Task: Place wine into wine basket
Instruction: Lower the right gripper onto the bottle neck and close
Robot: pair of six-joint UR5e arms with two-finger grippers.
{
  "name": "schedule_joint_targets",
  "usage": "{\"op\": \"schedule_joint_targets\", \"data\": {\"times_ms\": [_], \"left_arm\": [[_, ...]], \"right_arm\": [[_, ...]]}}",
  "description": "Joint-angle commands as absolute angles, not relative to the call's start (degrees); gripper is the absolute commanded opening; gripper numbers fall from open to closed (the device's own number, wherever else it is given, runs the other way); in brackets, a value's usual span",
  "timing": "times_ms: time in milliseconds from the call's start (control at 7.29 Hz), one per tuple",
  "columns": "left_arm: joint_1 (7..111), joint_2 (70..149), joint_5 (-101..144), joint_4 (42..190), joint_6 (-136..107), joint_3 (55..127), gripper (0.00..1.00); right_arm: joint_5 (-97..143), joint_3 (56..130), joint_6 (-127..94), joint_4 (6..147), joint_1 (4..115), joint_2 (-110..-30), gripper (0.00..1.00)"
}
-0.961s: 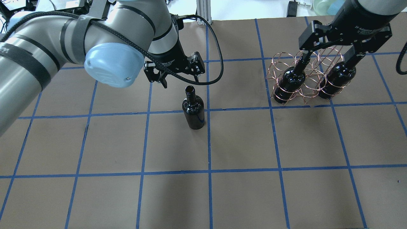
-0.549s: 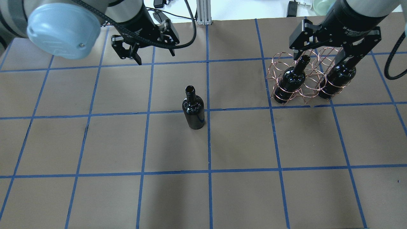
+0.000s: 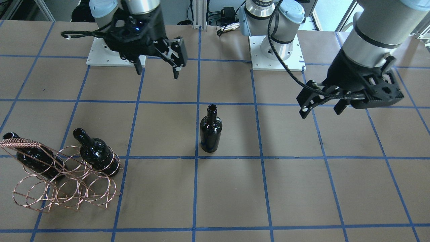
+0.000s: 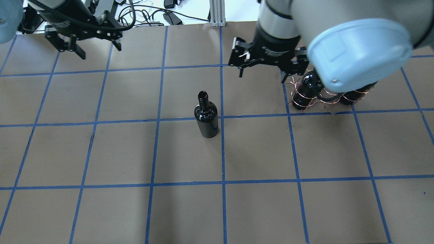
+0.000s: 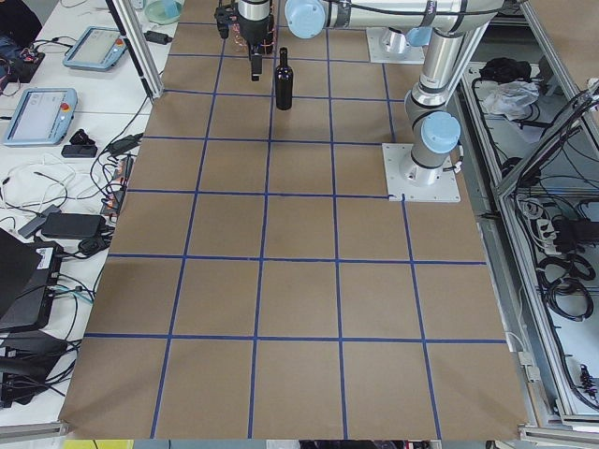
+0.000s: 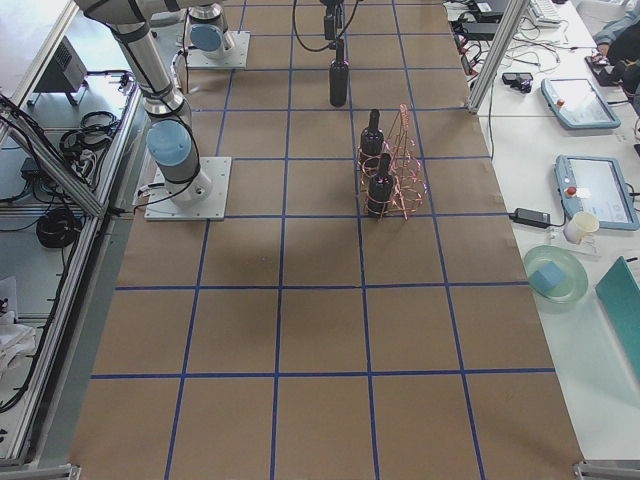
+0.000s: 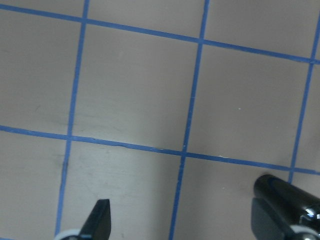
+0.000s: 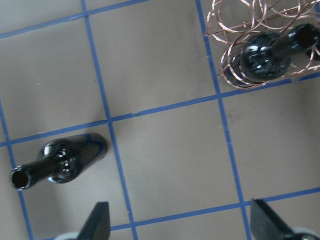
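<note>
One wine bottle (image 4: 206, 117), glossy black, stands upright alone mid-table; it also shows in the front view (image 3: 210, 129) and in the right wrist view (image 8: 60, 165). The copper wire wine basket (image 3: 63, 188) holds two more bottles (image 3: 97, 153) (image 3: 33, 156) in its outer rings. In the overhead view my right arm hides most of the basket (image 4: 301, 101). My right gripper (image 4: 261, 73) is open and empty, in the air between the basket and the lone bottle. My left gripper (image 4: 83, 45) is open and empty at the table's back left, far from the bottle.
The brown table carries a grid of blue tape (image 4: 222, 152). The arm bases (image 3: 277, 57) stand on plates at the robot's edge. My right arm's elbow (image 4: 356, 51) hangs over the basket. Cables and gear (image 4: 169, 15) lie beyond the back edge.
My right gripper has left the basket's bottles and swung left toward the lone bottle. My left gripper has drawn back from that bottle to the back left corner. No bottle has moved.
</note>
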State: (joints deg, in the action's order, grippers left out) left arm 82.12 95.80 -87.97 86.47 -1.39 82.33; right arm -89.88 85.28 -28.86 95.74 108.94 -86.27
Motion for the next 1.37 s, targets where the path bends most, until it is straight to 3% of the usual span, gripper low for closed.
{"op": "schedule_joint_targets", "data": {"times_ms": [0, 275, 1098, 1235], "left_arm": [[76.05, 94.92, -89.12, 87.71, 6.92, 83.14, 1.0], [75.32, 94.66, -89.3, 87.98, 8.44, 83.93, 1.0], [74.88, 93.96, -89.47, 87.8, 10.81, 86.57, 1.0], [74.71, 93.78, -89.3, 87.28, 10.81, 87.27, 1.0]], "right_arm": [[-92.28, 82.01, -35.06, 102.26, 117.32, -77.11, 1.0], [-91.93, 82.0, -34.28, 103.35, 117.68, -72.88, 1.0], [-91.76, 83.5, -34.02, 106.24, 117.69, -70.66, 1.0], [-91.84, 83.5, -34.01, 106.52, 117.69, -70.14, 0.95]]}}
